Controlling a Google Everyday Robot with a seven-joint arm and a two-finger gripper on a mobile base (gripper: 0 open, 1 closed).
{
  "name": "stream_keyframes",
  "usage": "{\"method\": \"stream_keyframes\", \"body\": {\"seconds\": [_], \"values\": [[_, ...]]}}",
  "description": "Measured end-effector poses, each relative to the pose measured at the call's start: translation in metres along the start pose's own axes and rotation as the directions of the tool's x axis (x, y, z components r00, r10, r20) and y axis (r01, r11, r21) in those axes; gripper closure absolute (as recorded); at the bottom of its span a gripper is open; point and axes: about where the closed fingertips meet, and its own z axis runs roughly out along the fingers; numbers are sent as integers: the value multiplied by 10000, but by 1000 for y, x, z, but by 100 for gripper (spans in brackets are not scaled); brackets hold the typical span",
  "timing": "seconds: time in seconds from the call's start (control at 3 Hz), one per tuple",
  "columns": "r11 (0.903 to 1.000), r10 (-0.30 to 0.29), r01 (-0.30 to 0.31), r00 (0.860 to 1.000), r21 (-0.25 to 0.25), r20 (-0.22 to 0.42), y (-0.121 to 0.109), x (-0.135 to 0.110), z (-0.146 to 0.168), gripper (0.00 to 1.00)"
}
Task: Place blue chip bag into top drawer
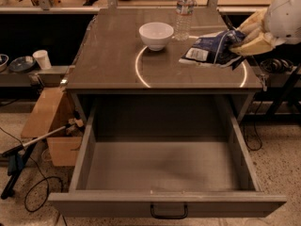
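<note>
The blue chip bag [210,50], dark blue foil with white patches, hangs just above the right side of the tabletop. My gripper [241,42] comes in from the right edge with its cream fingers shut on the bag's right end. Below, the top drawer [162,166] stands pulled fully out, its flat grey floor bare and its black handle at the front centre. The gripper and bag are above the table, behind the drawer's right rear corner.
A white bowl [156,35] and a clear water bottle [185,7] stand at the back middle of the table [108,60]. A cardboard box [49,126] and a long-handled tool lie on the floor at left. A shelf with a cup and dishes runs along the far left.
</note>
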Motion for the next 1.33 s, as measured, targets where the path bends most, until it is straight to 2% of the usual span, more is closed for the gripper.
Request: {"method": "stream_keyframes", "body": {"seconds": [0.33,0.67,1.0,1.33], "values": [[9992,307,-301,9993,263,-226,21,2,-4,100],[9955,656,-605,9953,725,-711,41,17,-1,100],[9864,1288,-1171,9866,1152,-1001,60,42,13,100],[9774,1811,-1648,9758,1328,-1223,74,61,25,100]]}}
